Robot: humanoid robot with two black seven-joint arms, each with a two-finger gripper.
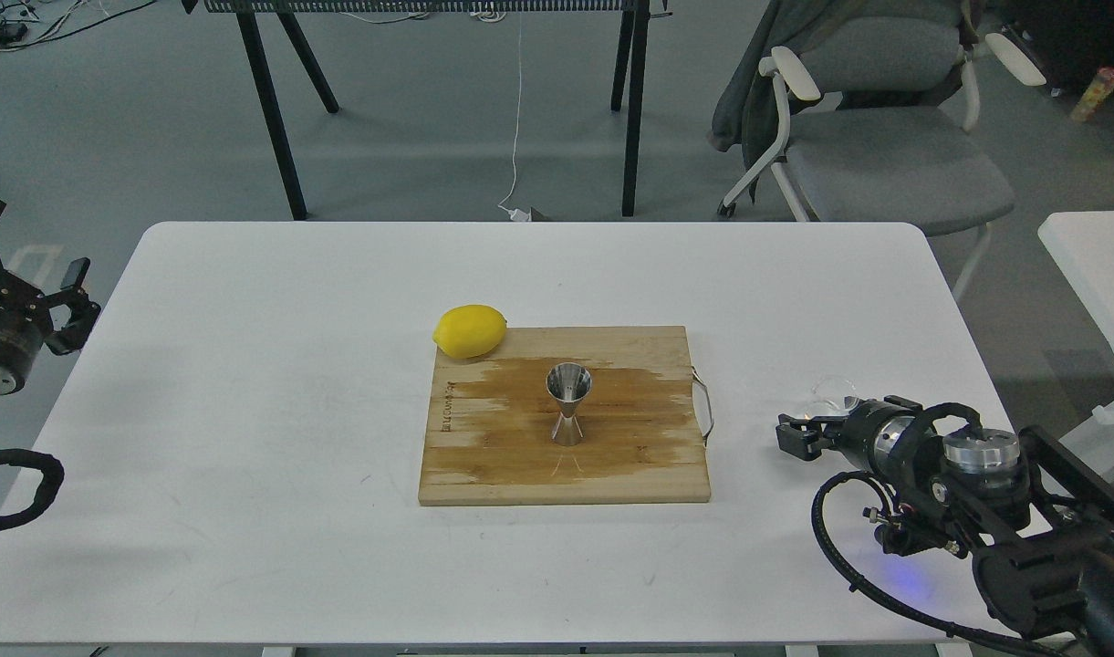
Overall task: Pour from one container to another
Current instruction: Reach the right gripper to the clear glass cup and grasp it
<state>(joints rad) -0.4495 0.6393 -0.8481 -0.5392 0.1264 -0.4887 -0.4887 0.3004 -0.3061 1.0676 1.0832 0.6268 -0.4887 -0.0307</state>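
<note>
The steel jigger (568,403) stands upright in the middle of the wooden cutting board (484,465). Out on the white table (246,438), right of the board, sits the small clear glass cup (835,393), faint against the white top. My right gripper (796,434) lies low over the table just in front of and left of the cup; its dark fingers blur together, and contact with the cup cannot be judged. At the table's left edge my left gripper (33,251) hangs with its fingers spread and nothing between them.
A yellow lemon (470,330) rests at the board's back left corner. The board has a metal handle (704,406) on its right side. A grey office chair (885,137) stands behind the table at the right, and another white table (1095,265) is at the far right.
</note>
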